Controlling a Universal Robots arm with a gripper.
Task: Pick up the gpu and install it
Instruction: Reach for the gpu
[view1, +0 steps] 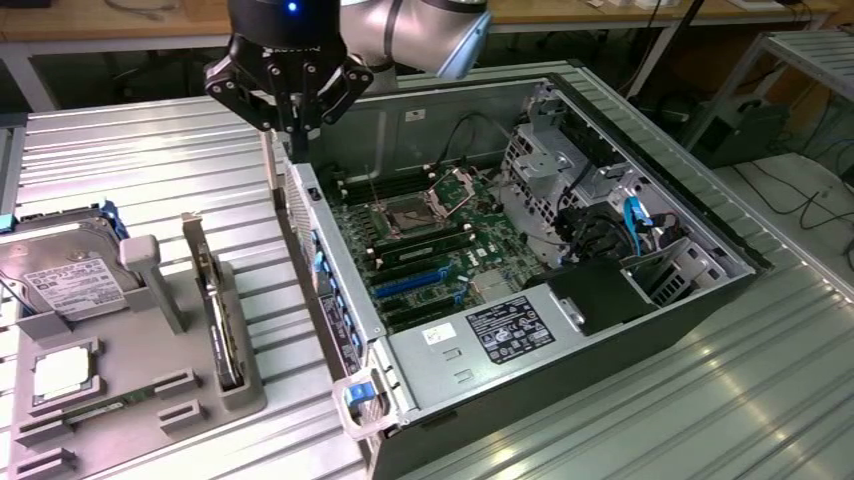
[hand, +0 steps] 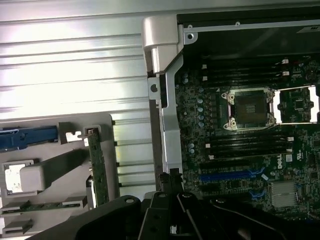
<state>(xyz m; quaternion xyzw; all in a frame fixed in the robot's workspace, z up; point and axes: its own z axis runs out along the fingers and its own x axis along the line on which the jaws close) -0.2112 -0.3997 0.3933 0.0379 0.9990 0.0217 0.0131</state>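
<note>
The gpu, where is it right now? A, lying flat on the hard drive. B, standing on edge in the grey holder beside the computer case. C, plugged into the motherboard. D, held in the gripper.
B: the gpu stands on edge in the grey holder, on the exterior view's left of the computer case, with the gripper up over the case wall, apart from it.

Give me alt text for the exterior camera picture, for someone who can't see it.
The robot's hand hovers shut and empty over the side wall of an open computer case. On the exterior view's left, the gpu stands on edge in a grey holder, beside a hard drive.
</note>
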